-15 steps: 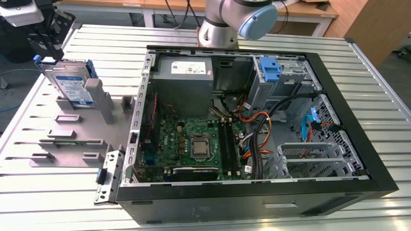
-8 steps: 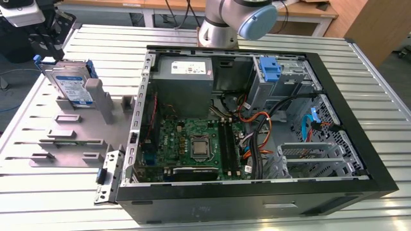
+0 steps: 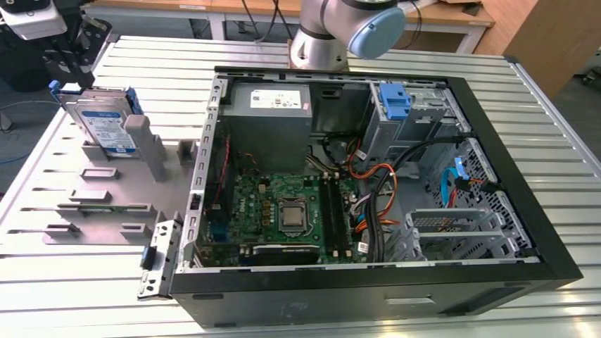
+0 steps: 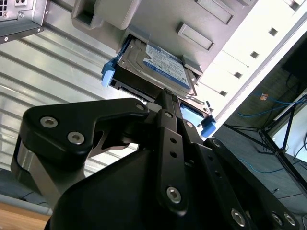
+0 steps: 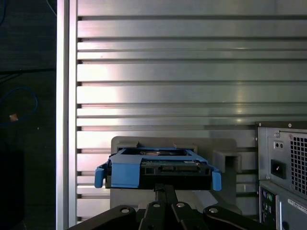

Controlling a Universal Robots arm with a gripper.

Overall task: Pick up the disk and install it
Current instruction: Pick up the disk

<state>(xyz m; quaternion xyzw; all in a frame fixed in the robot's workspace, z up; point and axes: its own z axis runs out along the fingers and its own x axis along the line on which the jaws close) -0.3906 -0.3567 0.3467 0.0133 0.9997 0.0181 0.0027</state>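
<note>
The disk (image 3: 101, 123), a silver drive with a white-and-blue label and blue rails, stands on edge in a grey holder (image 3: 141, 151) at the exterior view's left. My gripper (image 3: 75, 74) hangs just above the disk's top edge. In both wrist views its black fingers lie together, and the tips reach the edge of the disk (image 4: 158, 64) with nothing between them. In the first wrist view the gripper (image 5: 164, 188) meets the middle of the disk's (image 5: 158, 170) blue-framed edge. The second wrist view shows the gripper (image 4: 167, 93) at the same spot.
An open black computer case (image 3: 554, 260) lies on the slatted metal table (image 3: 84, 296), to the holder's right in the exterior view. Inside are a grey power supply (image 3: 272, 102), a bare blue bracket (image 3: 399, 102) in a bay, and a metal drive cage (image 3: 460, 229). The case's back panel (image 5: 285, 167) stands close to the holder.
</note>
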